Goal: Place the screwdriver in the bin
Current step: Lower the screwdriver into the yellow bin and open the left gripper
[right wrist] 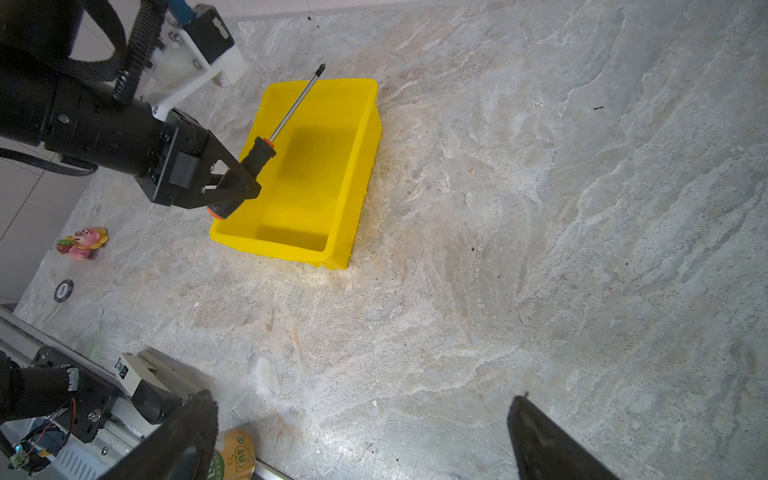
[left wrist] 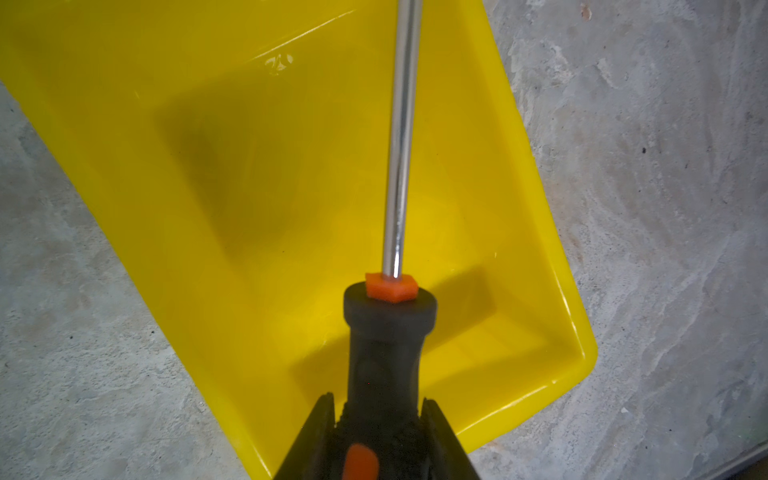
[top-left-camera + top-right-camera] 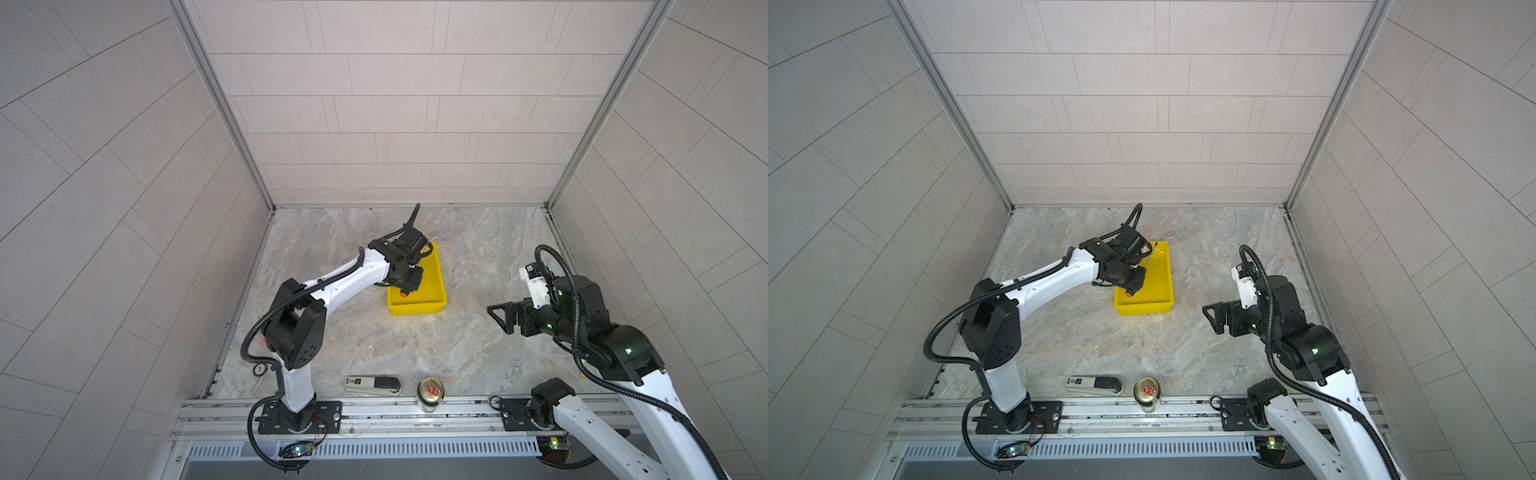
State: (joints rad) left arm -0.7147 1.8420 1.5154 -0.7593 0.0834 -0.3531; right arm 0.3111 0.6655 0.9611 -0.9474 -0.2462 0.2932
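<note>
Right wrist: left end effector grips screwdriver over bin.

A stapler lies near the front edge of the marbled surface, and a can stands upright just beside it (gold top, red tab). In the right wrist view, a small pink toy lies near a round black disc.
</note>
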